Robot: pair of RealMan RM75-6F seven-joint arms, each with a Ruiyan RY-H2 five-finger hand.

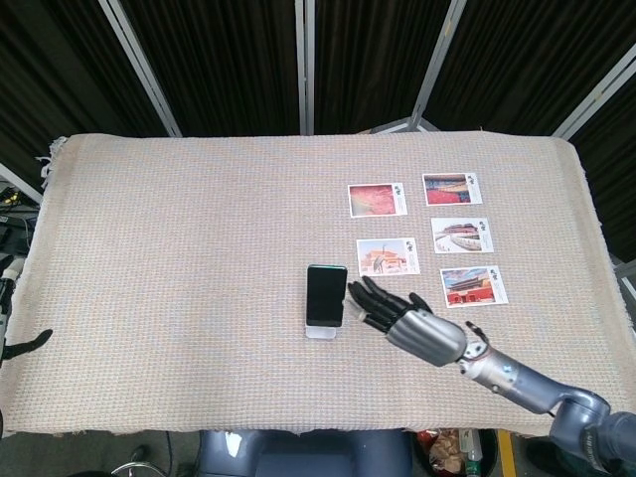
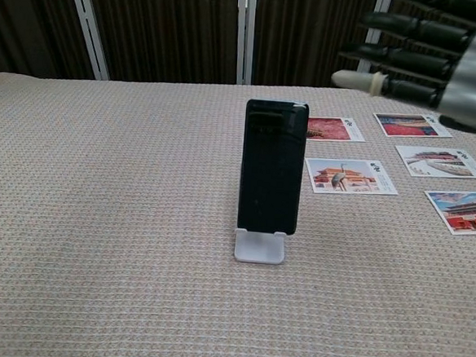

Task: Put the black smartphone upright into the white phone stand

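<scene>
The black smartphone (image 1: 326,294) (image 2: 272,167) stands upright in the white phone stand (image 1: 322,332) (image 2: 259,247) near the middle front of the cloth. My right hand (image 1: 405,319) (image 2: 431,46) hovers just right of the phone with its fingers apart, holding nothing and not touching it. In the chest view its fingers and part of its silver palm show, at the top right corner. A small dark part of my left hand (image 1: 28,341) shows at the far left edge of the head view; its fingers cannot be made out.
Several postcards (image 1: 430,231) (image 2: 353,175) lie on the woven cloth (image 1: 179,248) to the right of the phone. Dark curtains with metal posts stand behind the table.
</scene>
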